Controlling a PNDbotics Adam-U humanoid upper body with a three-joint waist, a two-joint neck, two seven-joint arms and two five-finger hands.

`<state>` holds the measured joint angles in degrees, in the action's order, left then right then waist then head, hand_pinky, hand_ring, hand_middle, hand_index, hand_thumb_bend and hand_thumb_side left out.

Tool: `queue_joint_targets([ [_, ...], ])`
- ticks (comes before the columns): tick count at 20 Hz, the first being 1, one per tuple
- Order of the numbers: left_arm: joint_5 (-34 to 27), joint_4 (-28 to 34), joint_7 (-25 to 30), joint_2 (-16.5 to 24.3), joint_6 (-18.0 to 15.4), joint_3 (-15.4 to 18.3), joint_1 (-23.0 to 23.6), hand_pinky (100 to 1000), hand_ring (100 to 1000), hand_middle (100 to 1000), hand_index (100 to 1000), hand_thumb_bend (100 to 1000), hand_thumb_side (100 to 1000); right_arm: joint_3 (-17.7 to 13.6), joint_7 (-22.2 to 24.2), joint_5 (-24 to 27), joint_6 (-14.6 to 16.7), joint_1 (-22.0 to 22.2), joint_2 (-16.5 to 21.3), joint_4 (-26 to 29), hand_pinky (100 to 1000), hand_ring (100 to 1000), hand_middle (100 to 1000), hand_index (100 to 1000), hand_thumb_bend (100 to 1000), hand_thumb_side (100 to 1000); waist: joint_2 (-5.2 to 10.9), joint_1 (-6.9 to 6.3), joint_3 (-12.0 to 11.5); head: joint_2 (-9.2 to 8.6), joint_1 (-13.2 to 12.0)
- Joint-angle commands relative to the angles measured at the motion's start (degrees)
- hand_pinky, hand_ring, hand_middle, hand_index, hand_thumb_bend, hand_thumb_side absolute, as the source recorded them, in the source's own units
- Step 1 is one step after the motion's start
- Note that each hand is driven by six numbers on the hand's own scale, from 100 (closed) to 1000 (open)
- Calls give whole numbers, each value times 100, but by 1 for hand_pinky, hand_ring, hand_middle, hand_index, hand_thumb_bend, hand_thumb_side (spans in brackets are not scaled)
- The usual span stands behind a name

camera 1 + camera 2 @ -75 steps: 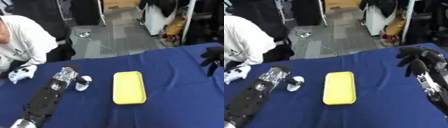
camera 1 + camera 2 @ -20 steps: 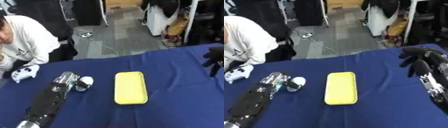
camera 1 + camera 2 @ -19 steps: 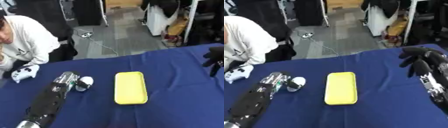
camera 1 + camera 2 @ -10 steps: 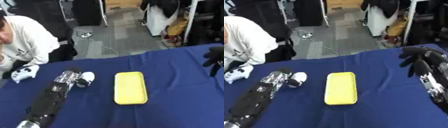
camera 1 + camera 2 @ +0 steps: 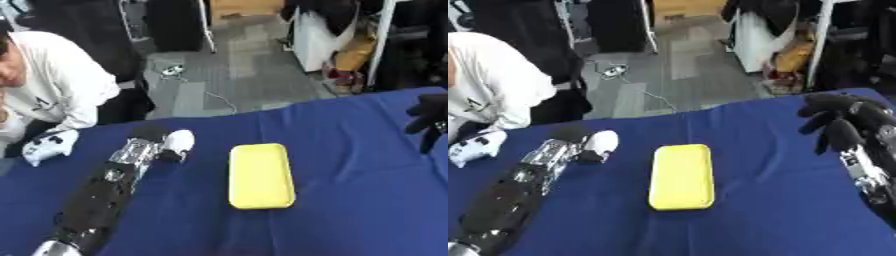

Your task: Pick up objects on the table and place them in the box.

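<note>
I have the left hand [image 5: 156, 137] out near the far left part of the tabletop [image 5: 350, 200], which is draped in dark blue cloth. Its fingers are curled round a small white rounded object [image 5: 180, 141], which shows just to the right of the dark hand with its top end peeking past the fingers. I cannot make out what the object is beyond its white colour and smooth, egg-like outline; a darker patch sits at its lower edge where the hand meets it. I cannot tell whether it is lifted or resting on the cloth. My left forearm runs back from it toward the near left corner, black with silver sections.

Near the middle of the tabletop lies a flat yellow rectangular piece [image 5: 260, 175] with rounded corners, its long side running from the far edge toward the near edge. It sits just to the right of the hand and the white object, not touching either.

The right hand [image 5: 842, 122] hangs over the far right edge of the tabletop, fingers loosely bent and spread, holding nothing.

A white game controller [image 5: 48, 147] lies at the far left edge, next to a person in a white top.
</note>
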<state>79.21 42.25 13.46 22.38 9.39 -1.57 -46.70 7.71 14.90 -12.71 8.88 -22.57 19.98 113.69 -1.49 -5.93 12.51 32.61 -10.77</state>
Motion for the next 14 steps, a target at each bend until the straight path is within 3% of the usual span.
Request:
queue_joint_targets([
  [1, -171, 280, -2, 94, -145, -76, -147, 100, 100, 100, 196, 100, 840, -26, 2, 8, 21, -106, 62, 90, 380, 578, 661, 829, 100, 904, 79, 20, -10, 17, -74],
  [14, -1111, 751, 191, 40, -789, -410, -178, 100, 100, 100, 193, 100, 852, -29, -6, -6, 17, -134, 48, 90, 381, 579, 661, 829, 100, 904, 75, 2, 20, 16, -80],
])
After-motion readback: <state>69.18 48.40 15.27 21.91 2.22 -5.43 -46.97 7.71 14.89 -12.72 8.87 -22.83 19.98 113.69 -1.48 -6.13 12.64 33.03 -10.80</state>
